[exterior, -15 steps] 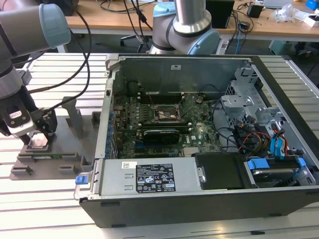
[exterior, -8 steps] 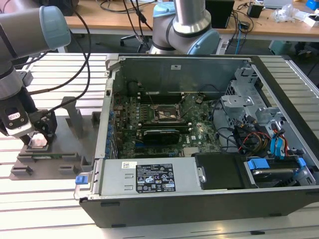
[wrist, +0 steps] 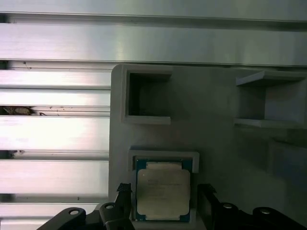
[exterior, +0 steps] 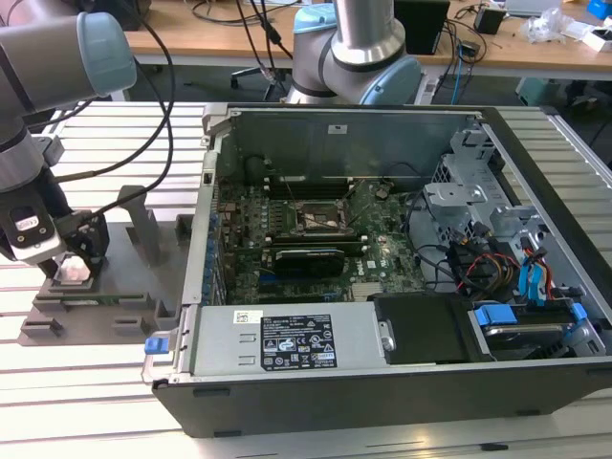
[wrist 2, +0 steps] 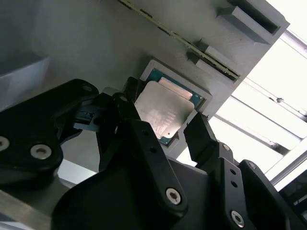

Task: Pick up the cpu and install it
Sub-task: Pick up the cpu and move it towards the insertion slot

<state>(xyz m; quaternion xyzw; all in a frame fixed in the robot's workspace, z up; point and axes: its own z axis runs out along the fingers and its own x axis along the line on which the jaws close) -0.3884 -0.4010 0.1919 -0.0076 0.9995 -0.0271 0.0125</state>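
Observation:
The cpu [wrist 2: 164, 111], a flat square chip with a pale silver top, lies in a square pocket of the grey fixture [exterior: 129, 287] at the exterior view's left. In the exterior view the cpu [exterior: 72, 272] shows as a pale patch under the arm's tool. My gripper [wrist: 163, 199] hangs low over it, open, with one black finger [wrist: 123, 194] on each side of the cpu [wrist: 163, 190] and a narrow gap to either edge. The motherboard's socket frame [exterior: 321, 218] sits inside the open computer case [exterior: 535, 382].
The grey fixture has raised posts [exterior: 143, 225] and empty slots [wrist: 146, 100] close to the gripper. It rests on a ribbed aluminium table [exterior: 86, 392]. The case walls [exterior: 206, 239] stand between the fixture and the motherboard. Inside are a long black card [exterior: 308, 258], cables and drive bays [exterior: 497, 249].

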